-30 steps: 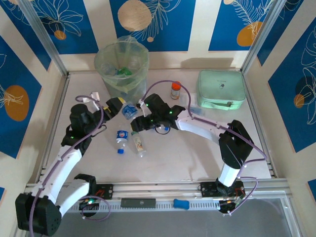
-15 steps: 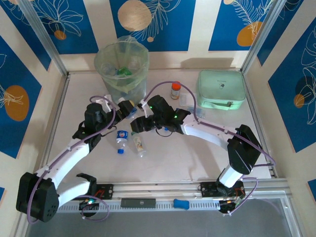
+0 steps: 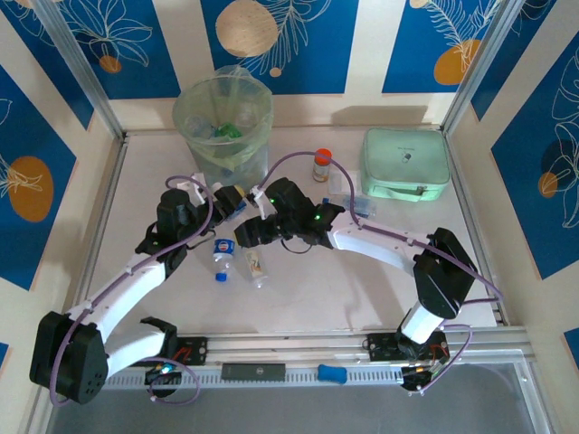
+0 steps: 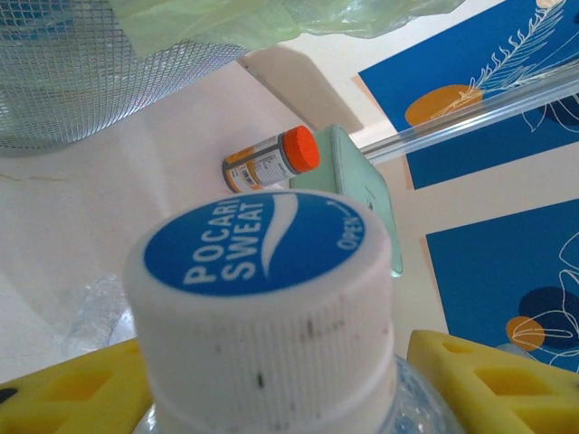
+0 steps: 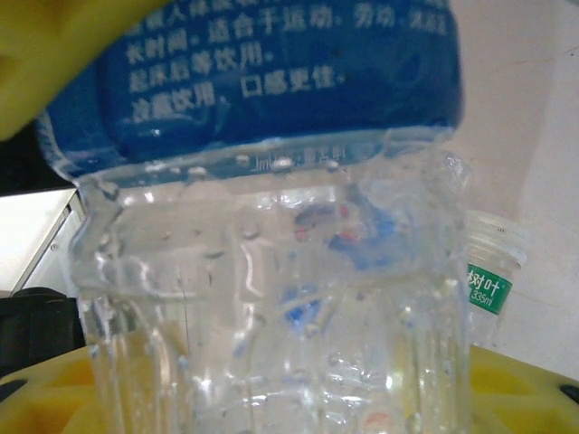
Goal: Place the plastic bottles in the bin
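My left gripper is shut on a clear bottle. In the left wrist view its white and blue cap sits between my yellow pads. My right gripper is shut on a clear bottle with a blue label, base towards the wrist. Both grippers hang close together just in front of the pale-green bin, whose wall is near in the left wrist view. Several bottles lie inside the bin. Two more bottles lie on the table: a blue-labelled one and a clear one, seen as the green-labelled bottle.
An orange-capped jar stands right of the bin, and the same jar lies ahead of my left gripper. A mint-green case sits at the back right. The table's near edge carries a metal rail.
My left arm has moved a little right and down, its gripper closing on the bottle. My right gripper has shifted a little left and up.
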Robot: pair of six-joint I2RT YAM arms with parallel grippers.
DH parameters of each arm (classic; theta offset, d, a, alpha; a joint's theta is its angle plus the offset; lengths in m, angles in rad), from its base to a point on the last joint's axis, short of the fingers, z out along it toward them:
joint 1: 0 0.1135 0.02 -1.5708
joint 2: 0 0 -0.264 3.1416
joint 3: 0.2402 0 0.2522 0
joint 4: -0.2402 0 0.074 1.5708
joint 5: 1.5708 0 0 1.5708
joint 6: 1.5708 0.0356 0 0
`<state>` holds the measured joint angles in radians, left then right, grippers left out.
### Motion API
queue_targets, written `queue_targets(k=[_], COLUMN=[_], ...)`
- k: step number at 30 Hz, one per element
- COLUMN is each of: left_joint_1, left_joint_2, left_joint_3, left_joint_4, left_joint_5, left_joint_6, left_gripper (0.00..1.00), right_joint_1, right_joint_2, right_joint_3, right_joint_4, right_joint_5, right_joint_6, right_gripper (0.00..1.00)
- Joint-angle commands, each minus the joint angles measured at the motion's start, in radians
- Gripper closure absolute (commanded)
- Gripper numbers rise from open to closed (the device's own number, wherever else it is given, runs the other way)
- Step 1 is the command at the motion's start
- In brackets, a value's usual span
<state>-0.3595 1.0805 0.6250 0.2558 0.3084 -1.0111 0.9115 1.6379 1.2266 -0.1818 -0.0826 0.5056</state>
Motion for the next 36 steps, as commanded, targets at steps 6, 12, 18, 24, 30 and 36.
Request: queue_targets(k=[6, 12, 18, 24, 30, 36], left_joint_1=[-0.009, -0.008, -0.006, 0.002, 0.036, 0.081], left_joint_2=[-0.010, 0.036, 0.148, 0.335, 0.538, 0.720], left_joint_3=[0.081, 0.270, 0.553, 0.954, 1.336, 1.595], left_joint_4=[-0.023, -0.097, -0.227, -0.481, -0.701, -0.844], left_joint_5=[-0.032, -0.039, -0.004, 0.009, -0.078, -0.244], left_joint_6=[0.097, 0.225, 0.406, 0.669, 0.880, 1.072], left_gripper=[0.45, 0.46, 0.47, 0.47, 0.47, 0.48], right_joint_1=[-0.020, -0.089, -0.163, -0.195, -0.196, -0.197], right_joint_2=[-0.103, -0.265, -0.366, -0.413, -0.451, -0.493], right_joint_3=[-0.104, -0.257, -0.350, -0.391, -0.411, -0.422], right_joint_4=[0.120, 0.196, 0.182, 0.167, 0.144, 0.115], right_joint_5=[-0.015, 0.004, 0.064, 0.092, 0.131, 0.161], right_joint_6=[-0.001, 0.022, 0.054, 0.080, 0.080, 0.071], right_gripper=[0.17, 0.13, 0.10, 0.09, 0.09, 0.09])
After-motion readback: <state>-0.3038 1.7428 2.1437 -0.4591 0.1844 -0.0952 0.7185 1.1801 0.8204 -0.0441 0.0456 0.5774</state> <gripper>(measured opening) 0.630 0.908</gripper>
